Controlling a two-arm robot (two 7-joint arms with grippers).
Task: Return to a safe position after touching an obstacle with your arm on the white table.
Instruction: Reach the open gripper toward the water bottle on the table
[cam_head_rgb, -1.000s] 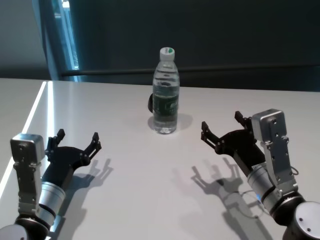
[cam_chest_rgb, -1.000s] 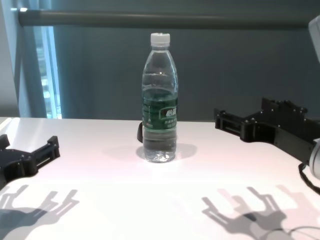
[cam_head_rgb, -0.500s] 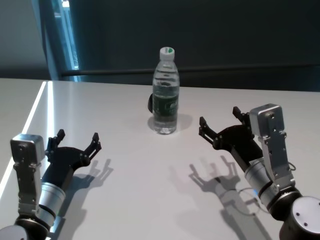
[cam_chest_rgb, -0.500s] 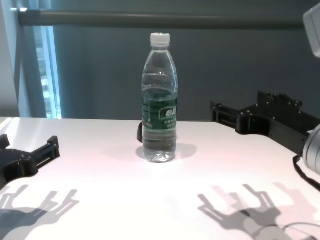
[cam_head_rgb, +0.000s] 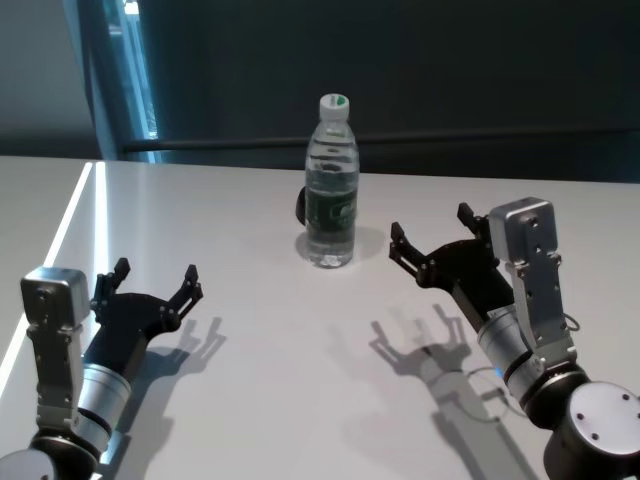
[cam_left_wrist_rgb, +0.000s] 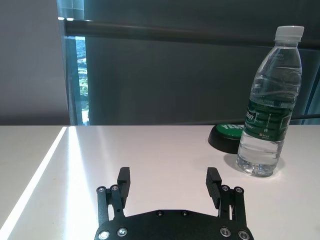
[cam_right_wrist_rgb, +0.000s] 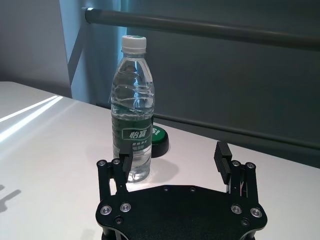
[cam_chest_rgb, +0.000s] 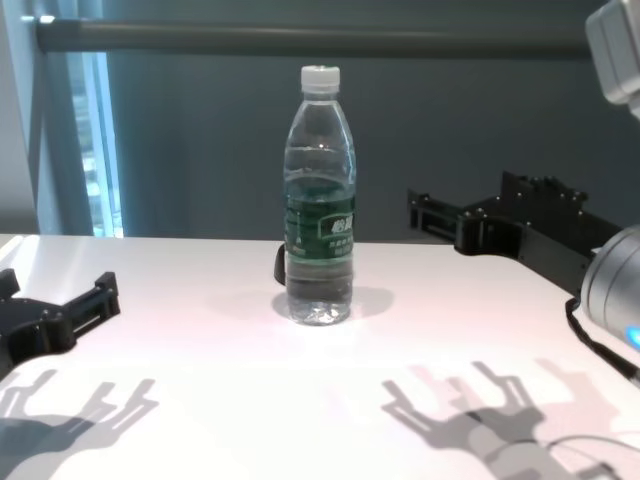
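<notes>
The obstacle, a clear water bottle (cam_head_rgb: 331, 190) with a white cap and green label, stands upright at the far middle of the white table (cam_head_rgb: 270, 340). It also shows in the chest view (cam_chest_rgb: 320, 210) and both wrist views (cam_left_wrist_rgb: 267, 110) (cam_right_wrist_rgb: 132, 115). My right gripper (cam_head_rgb: 430, 224) (cam_right_wrist_rgb: 173, 155) hovers open just right of the bottle, apart from it, with nothing between its fingers. My left gripper (cam_head_rgb: 157, 270) (cam_left_wrist_rgb: 168, 175) rests open and empty near the table's front left, well away from the bottle.
A flat dark green disc (cam_left_wrist_rgb: 227, 137) (cam_right_wrist_rgb: 159, 136) lies on the table just behind the bottle. A grey rail (cam_chest_rgb: 300, 38) runs along the dark wall beyond the far edge. A thin cable (cam_head_rgb: 480, 385) loops by my right forearm.
My right gripper has moved left and forward, closer to the bottle, still open. The bottle and my left arm have not moved.
</notes>
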